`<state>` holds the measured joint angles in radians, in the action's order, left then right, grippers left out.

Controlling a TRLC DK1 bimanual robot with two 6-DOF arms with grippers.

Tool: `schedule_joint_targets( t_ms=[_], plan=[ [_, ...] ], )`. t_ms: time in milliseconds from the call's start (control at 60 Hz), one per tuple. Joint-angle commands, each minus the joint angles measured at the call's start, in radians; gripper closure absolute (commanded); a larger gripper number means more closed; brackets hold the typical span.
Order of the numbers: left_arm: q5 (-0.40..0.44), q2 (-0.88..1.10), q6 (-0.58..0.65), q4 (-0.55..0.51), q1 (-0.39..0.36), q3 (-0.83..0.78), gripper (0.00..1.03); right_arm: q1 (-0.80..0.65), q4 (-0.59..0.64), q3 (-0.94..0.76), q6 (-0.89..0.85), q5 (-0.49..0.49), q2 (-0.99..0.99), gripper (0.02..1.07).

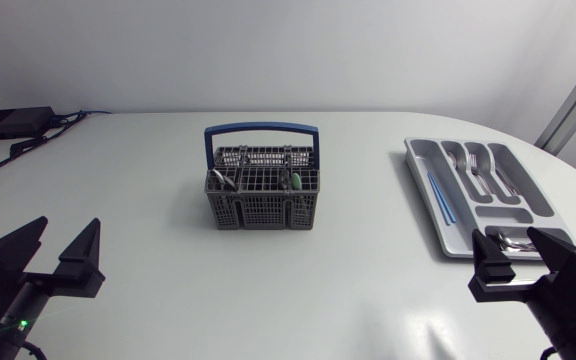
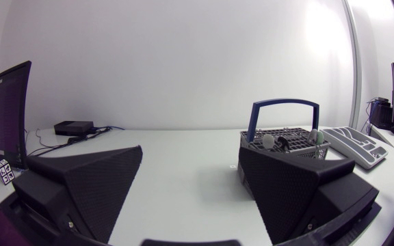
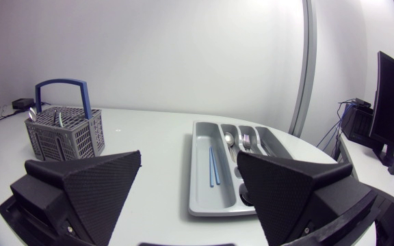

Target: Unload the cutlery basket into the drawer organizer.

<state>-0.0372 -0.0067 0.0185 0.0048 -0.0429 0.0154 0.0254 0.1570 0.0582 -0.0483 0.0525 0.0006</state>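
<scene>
Two sets of jaws hang low over the near edge of the white tabletop (image 1: 148,200), one at each side, and both are released, their fingers spread wide with nothing between them. Nearest the right jaws, just ahead and partly between the fingers (image 3: 81,184), lies the grey drawer organizer (image 3: 198,191). Its closest compartment, right at the right jaws, holds some shiny cutlery (image 1: 513,242). Ahead of that are two thin blue sticks (image 3: 214,167) in the long side slot, and a spoon (image 3: 230,140) and forks (image 3: 246,142) in the slots beside it. Well ahead of both sets of jaws, about midway between them, the grey cutlery basket (image 1: 263,190) stands upright with its blue handle (image 1: 261,130) raised. A green-handled piece (image 1: 294,181) and some metal utensils (image 1: 223,180) stand in it. Far beyond the left jaws, a black box (image 1: 10,122) with cables sits at the tabletop's far corner.
</scene>
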Motion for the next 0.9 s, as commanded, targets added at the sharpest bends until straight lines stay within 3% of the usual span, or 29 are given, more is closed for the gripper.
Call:
schedule_joint_targets(
  t_ms=[0, 483, 883],
  plan=[
    [0.003, -0.006, -0.025, -0.005, -0.009, -0.015, 0.04, -0.001, 0.024, -0.006, 0.025, 0.006, -0.007, 0.06],
    [-0.018, -0.007, -0.038, 0.006, -0.009, -0.009, 0.04, 0.005, -0.017, -0.001, 0.025, 0.023, -0.008, 0.06],
    [-0.046, 0.065, -0.043, 0.004, 0.014, 0.115, 0.04, 0.021, -0.096, 0.069, 0.025, 0.032, 0.096, 0.06]
  ],
)
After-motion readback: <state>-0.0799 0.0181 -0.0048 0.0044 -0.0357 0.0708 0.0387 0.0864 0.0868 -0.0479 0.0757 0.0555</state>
